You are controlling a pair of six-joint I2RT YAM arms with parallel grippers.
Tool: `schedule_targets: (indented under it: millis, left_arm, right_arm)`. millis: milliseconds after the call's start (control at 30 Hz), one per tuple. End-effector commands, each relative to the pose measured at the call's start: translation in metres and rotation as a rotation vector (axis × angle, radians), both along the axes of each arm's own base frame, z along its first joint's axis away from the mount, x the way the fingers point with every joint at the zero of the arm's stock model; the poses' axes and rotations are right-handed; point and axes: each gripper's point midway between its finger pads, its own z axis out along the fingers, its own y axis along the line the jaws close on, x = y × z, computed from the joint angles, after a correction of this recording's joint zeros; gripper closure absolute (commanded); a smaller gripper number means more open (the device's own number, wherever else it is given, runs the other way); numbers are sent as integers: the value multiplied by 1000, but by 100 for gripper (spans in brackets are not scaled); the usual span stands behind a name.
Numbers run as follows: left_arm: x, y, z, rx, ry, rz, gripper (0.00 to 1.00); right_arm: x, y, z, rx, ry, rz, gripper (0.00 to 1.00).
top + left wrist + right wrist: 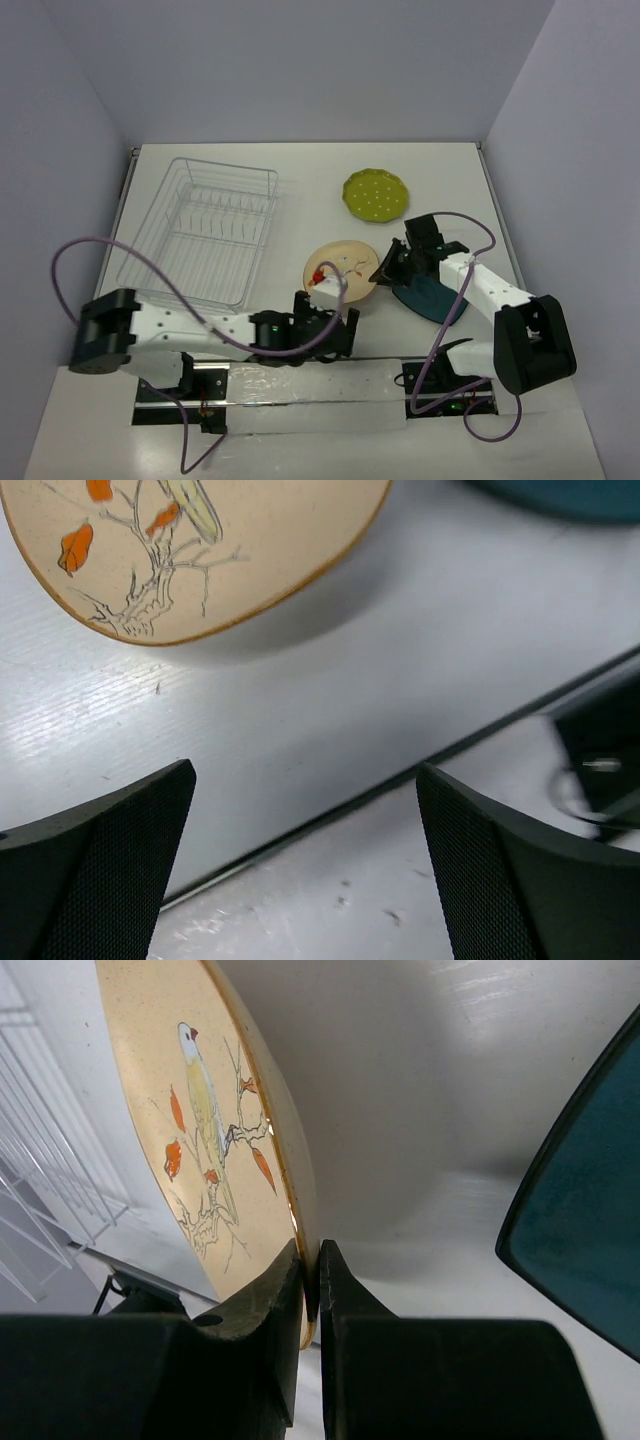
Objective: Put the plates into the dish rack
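**Right tool pinches the bird plate by its rim; left tool waits wide open**

From where I stand, the cream plate point(200, 1130), the one painted with a small bird on a twig with orange leaves, is caught at its gold-edged rim by the right tool point(310, 1260). The two fingers are closed hard on that edge with the plate thin between them. The plate is tipped up at a slant rather than lying flat, and it throws a soft shadow on the white bench point(300, 170) beneath it. It sits near the front of the bench, roughly between the two arms.

The left tool point(305, 775) is low over the front edge of the bench, just short of the cream plate. Its jaws are spread wide with nothing between them.

The dark teal plate point(425, 295) is just to the right of the cream one, partly under the right arm. The yellow-green plate point(375, 195) with white dots lies flat farther back, apart from both.

The dish rack point(200, 230) stands on the left half of the bench, its long side running away from the arms. All three plates are over to its right, outside it.
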Motion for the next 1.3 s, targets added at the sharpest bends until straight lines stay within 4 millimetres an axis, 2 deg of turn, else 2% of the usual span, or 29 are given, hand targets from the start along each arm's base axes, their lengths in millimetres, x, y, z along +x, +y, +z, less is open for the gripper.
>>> schedule_targets:
  millis: [0,67,167,267,333,467,667,800,900,933,1100,1267]
  left_arm:
    - [6,-19,50,-441,156,62,1]
    - [17,-15,61,-579,238,96,1]
    - [22,-3,68,-639,277,169,1]
    - [31,6,59,-619,330,253,1]
    - [36,5,52,-621,377,274,1]
    - [36,-1,33,-649,492,315,1]
    - [37,-13,23,-723,573,385,1]
    - [39,-23,-3,-695,649,457,1]
    - [43,-28,-11,-739,717,489,1]
    - [45,-27,-14,-747,728,510,1]
    - [61,-18,-2,-826,692,593,1]
    - [69,-15,-6,-860,712,615,1]
  right_arm:
    - [5,-1,4,17,-57,-11,100]
    - [5,-3,2,11,-58,-27,100]
    - [4,-8,1,0,-71,-76,100]
    - [7,-12,7,9,-107,-133,100]
    - [8,-12,11,28,-133,-156,100]
    - [7,-15,11,46,-147,-209,100]
    - [5,-6,17,123,-99,-253,100]
    - [3,-6,25,147,-102,-284,100]
    - [3,-9,29,136,-115,-297,100]
    - [0,-12,26,117,-109,-301,100]
    - [-10,-12,9,105,-71,-286,100]
    - [-16,-6,-2,137,-50,-298,100]
